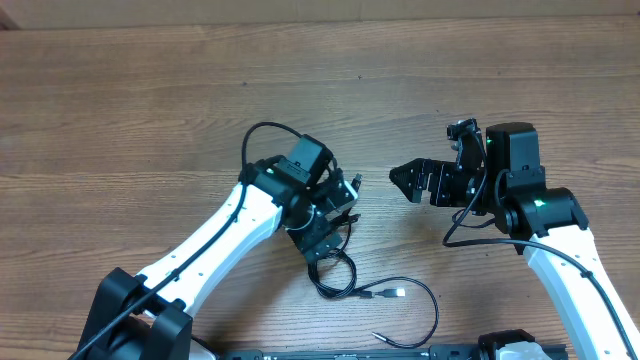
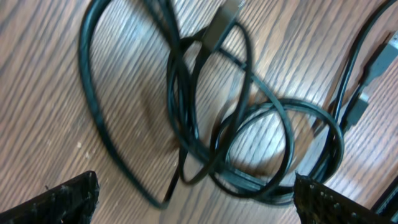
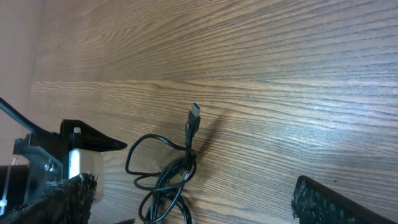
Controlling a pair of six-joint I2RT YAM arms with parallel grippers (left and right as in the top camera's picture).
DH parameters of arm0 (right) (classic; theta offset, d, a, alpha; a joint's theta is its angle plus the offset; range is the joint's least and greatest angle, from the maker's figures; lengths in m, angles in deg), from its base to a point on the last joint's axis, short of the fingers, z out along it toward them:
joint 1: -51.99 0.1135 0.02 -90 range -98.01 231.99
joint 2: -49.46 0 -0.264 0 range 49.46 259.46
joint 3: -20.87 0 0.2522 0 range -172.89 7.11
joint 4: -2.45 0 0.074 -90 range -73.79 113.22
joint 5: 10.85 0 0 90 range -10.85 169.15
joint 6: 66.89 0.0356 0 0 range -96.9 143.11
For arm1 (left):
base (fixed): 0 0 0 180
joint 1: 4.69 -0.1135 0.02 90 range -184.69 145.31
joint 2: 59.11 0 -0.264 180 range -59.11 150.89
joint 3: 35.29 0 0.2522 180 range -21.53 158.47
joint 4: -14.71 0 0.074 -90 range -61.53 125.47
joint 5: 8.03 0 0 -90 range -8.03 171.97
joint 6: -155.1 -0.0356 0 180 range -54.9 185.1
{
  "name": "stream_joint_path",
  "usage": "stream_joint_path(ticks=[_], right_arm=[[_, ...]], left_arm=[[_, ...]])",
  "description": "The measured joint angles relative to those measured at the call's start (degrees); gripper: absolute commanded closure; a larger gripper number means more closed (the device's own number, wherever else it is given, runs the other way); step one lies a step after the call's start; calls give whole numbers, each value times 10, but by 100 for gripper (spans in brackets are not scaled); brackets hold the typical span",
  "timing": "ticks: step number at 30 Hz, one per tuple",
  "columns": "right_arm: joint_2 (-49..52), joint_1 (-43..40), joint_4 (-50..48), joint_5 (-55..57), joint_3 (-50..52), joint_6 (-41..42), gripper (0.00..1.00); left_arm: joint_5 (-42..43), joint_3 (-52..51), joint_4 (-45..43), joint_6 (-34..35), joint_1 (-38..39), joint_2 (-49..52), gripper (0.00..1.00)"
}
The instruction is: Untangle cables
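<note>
Left gripper (image 2: pixel 198 200) and right gripper (image 3: pixel 193 198) jaws stand apart; only left wrist view shows how cables (image 2: pixel 186 118) cross.

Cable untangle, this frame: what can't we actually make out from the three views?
- Overhead: most of the cables sit under the left arm; only one loop and loose ends show.
- Left wrist: blurred, so which strand crosses over which, and the cord count, cannot be told; a grey plug is cut by the right edge.
- Right wrist: the tangle runs off the bottom edge; the blue-tipped plug is too small to identify.
</note>
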State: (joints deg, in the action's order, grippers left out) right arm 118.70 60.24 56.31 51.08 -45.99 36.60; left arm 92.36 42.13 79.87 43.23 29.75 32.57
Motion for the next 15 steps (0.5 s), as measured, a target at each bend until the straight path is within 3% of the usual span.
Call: stream_joint_path(ticks=[4, 15], right_arm=[[0, 0, 0, 0, 0, 0, 0], [0, 0, 0, 0, 0, 0, 0]], left_arm=[[0, -28, -38, 8, 20, 0, 1], [42, -49, -34, 21, 47, 0, 0]])
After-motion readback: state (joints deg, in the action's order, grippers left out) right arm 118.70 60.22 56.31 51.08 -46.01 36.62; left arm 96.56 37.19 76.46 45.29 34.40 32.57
